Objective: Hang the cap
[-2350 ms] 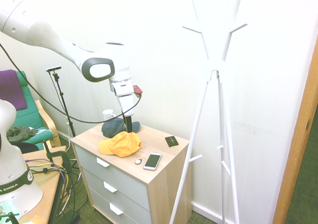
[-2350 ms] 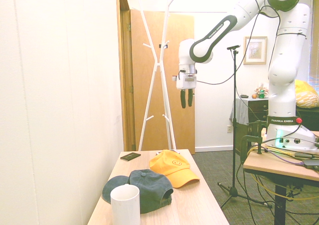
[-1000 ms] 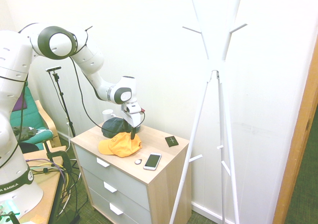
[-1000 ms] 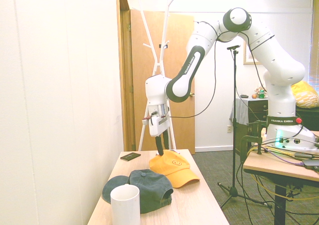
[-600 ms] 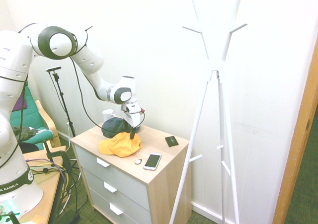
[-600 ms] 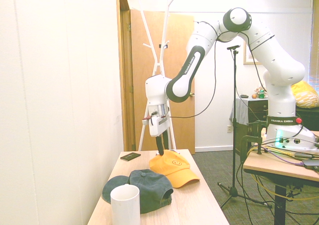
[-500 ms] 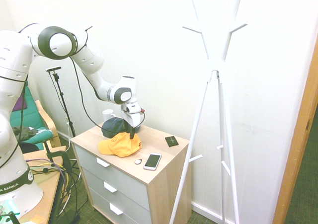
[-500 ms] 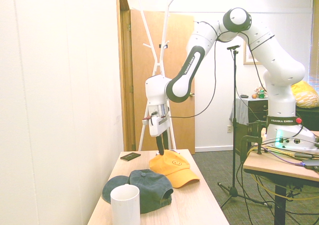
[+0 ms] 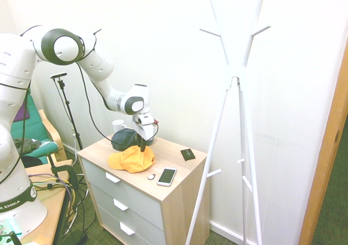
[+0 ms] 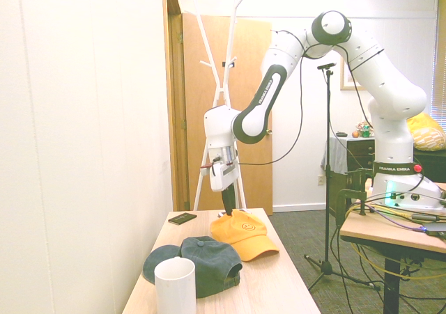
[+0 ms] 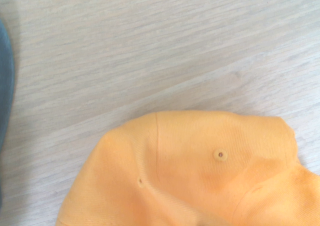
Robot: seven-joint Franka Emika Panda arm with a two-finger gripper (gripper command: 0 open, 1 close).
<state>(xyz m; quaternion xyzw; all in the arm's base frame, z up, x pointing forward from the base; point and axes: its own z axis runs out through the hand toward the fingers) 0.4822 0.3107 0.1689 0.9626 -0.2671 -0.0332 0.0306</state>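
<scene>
First exterior view: the gripper (image 9: 143,146) has moved down and across to centre-left and its jaws draw in on the rear crown of the cap (image 9: 131,158), which lies on the desk (image 9: 174,181). Second exterior view, centre frame: jaws nearly together at the cap's (image 10: 243,232) back edge, though a firm hold cannot be confirmed. Wrist view: the cap's (image 11: 200,176) orange fabric fills the lower frame, so lifting toward the coat stand (image 9: 235,82) appears next.

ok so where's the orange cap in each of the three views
First exterior view: the orange cap lies left of centre on the dresser top, in front of the dark cap.
Second exterior view: lower centre, behind and right of the dark cap.
Wrist view: fills the lower middle and right.
Shared landmark: the dark cap beside it, a blue-grey sliver at the wrist picture's left edge.
</scene>
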